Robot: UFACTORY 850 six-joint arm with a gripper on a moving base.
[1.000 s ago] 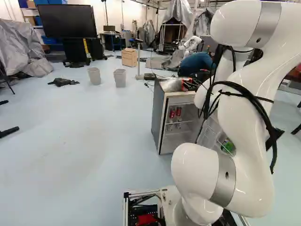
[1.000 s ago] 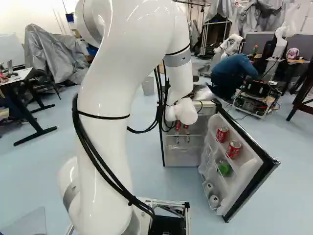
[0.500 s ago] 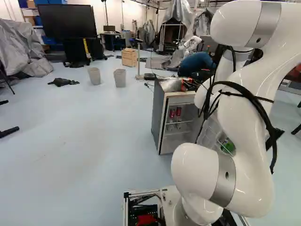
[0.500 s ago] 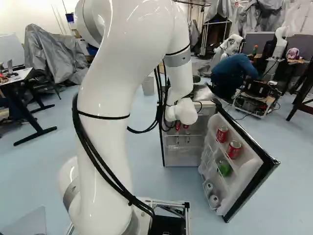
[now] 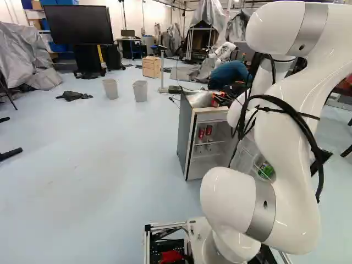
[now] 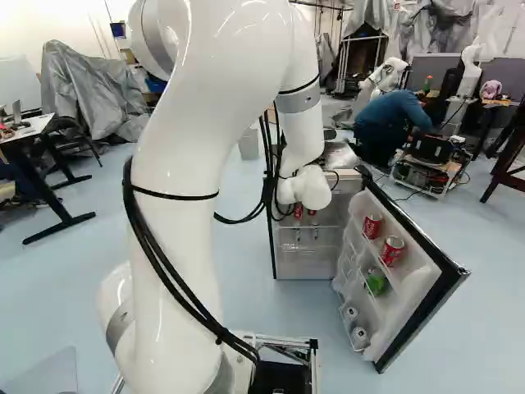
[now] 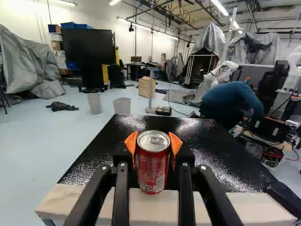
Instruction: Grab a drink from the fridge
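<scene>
Upper left of the left base view: large black screen (image 5: 77,25) on a stand, grey draped sheeting (image 5: 22,55) near the left edge. Right of the screen, wooden box (image 5: 149,67); below, two grey bins (image 5: 139,91) near dark cloth (image 5: 73,95) on the floor (image 5: 82,165). Left edge of the right base view: white-topped worktop (image 6: 33,126).

The arm (image 6: 184,164) was glossy white and rounded, ringed with grey bands (image 5: 262,212) and hung with black cables (image 5: 314,145) held by black ties (image 6: 174,194). Silver rails (image 5: 165,225) edged its base (image 6: 283,377). The black gripper (image 7: 153,141) had orange pads (image 7: 176,142).
</scene>
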